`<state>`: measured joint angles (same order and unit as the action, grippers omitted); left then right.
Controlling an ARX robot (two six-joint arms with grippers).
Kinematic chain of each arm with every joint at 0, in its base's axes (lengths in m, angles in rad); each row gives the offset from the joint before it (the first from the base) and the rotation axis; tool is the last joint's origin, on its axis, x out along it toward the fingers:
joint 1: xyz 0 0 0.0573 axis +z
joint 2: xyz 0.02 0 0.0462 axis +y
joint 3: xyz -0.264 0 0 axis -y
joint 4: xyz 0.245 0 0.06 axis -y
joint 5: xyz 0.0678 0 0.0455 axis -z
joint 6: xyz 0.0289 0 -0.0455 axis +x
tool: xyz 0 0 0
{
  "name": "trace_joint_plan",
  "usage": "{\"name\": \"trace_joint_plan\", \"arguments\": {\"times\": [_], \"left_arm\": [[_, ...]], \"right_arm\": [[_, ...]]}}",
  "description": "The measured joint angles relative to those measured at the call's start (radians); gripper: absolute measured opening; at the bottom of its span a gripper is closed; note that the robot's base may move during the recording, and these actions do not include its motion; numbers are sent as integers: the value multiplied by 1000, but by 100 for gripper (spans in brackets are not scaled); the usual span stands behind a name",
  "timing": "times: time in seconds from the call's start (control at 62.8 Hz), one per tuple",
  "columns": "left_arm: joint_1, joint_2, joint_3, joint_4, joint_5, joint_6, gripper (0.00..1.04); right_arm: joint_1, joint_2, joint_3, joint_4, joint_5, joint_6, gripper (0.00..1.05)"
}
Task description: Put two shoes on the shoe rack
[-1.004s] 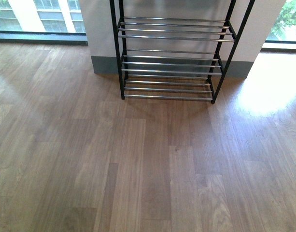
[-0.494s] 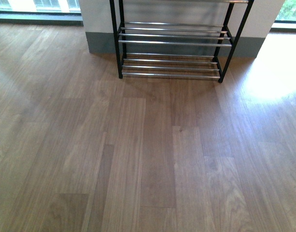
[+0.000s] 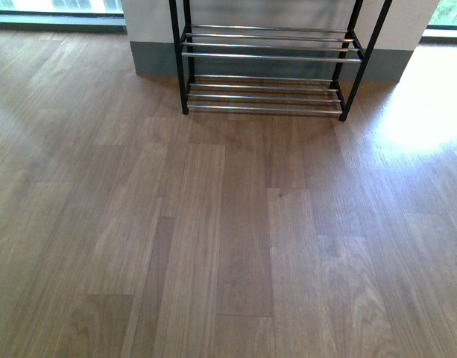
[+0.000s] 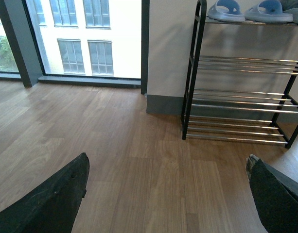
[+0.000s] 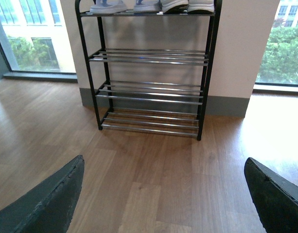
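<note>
The shoe rack (image 3: 265, 56) stands against the wall ahead, black side frames and chrome bars; its lower tiers are bare. In the right wrist view the shoe rack (image 5: 151, 92) shows in full, and two white-soled shoes (image 5: 186, 6) sit on its top tier, cut off by the frame edge. The left wrist view shows the shoe rack (image 4: 238, 97) with a grey shoe edge (image 4: 297, 14) at the top tier's end. My left gripper (image 4: 168, 160) and right gripper (image 5: 164, 162) are both open over bare floor, holding nothing. Neither arm shows in the front view.
A pair of pale blue slippers (image 4: 248, 10) rests on the top tier beside the shoes. Wooden floor (image 3: 228, 239) stretches between me and the rack. Floor-to-ceiling windows (image 4: 80, 39) flank the white wall with its grey skirting (image 3: 153, 60).
In the front view the rack has slid up the frame and grown slightly larger, so fewer tiers show and more floor fills the picture.
</note>
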<state>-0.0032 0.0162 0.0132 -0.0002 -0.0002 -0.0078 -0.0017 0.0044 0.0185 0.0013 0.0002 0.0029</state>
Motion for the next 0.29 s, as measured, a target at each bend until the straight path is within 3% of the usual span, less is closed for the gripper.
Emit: {"name": "trace_joint_plan", "arguments": {"times": [0.287], "left_arm": [[0, 0, 0, 0, 0, 0, 95]], "right_arm": [[0, 0, 0, 0, 0, 0, 95]]}}
